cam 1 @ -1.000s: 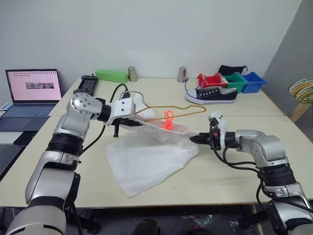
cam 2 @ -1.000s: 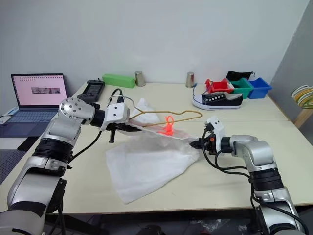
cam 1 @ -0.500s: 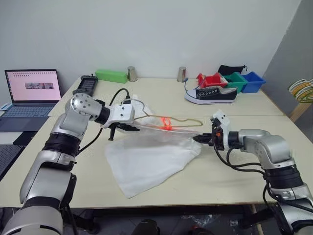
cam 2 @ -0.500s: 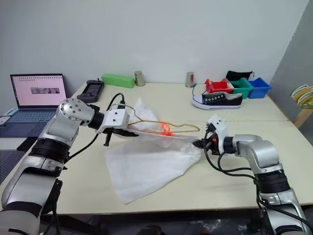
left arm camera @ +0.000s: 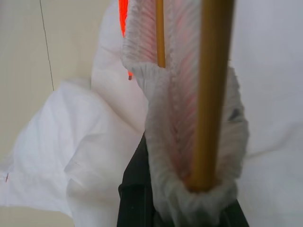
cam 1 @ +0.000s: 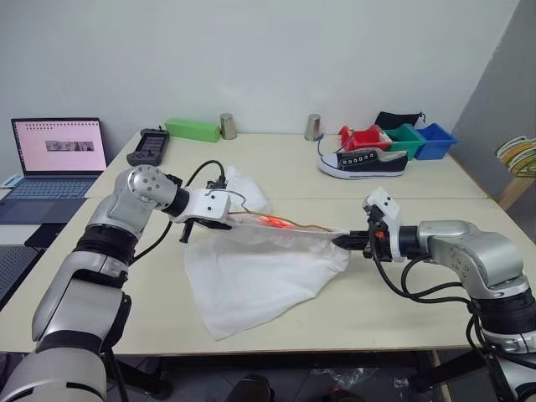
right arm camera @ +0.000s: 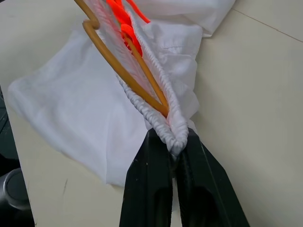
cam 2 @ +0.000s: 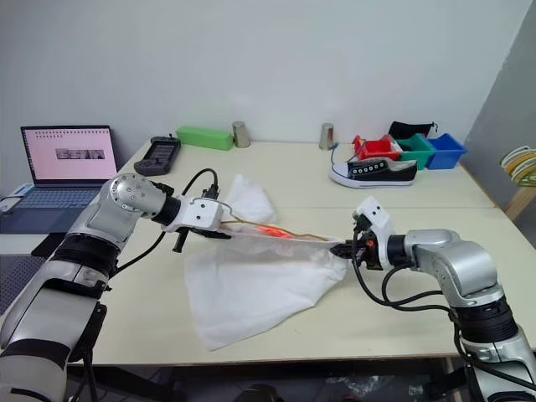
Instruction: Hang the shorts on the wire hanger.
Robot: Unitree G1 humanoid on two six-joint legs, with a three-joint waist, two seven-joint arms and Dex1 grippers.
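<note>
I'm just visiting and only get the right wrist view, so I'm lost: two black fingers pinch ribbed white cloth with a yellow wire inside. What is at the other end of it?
Observer: The left end effector is shut on the far end of the waistband, so the shorts are stretched between both arms.
Operator: Is the cloth lifted off the table?
Observer: Only the waistband; the rest drapes down onto the table.
Operator: And that wire?
Observer: It is the wire hanger, lying along the waistband, with the right end effector shut on the cloth around its corner.
Operator: Anything else nearby?
Observer: A black sneaker sits farther back, beside coloured bins.
</note>
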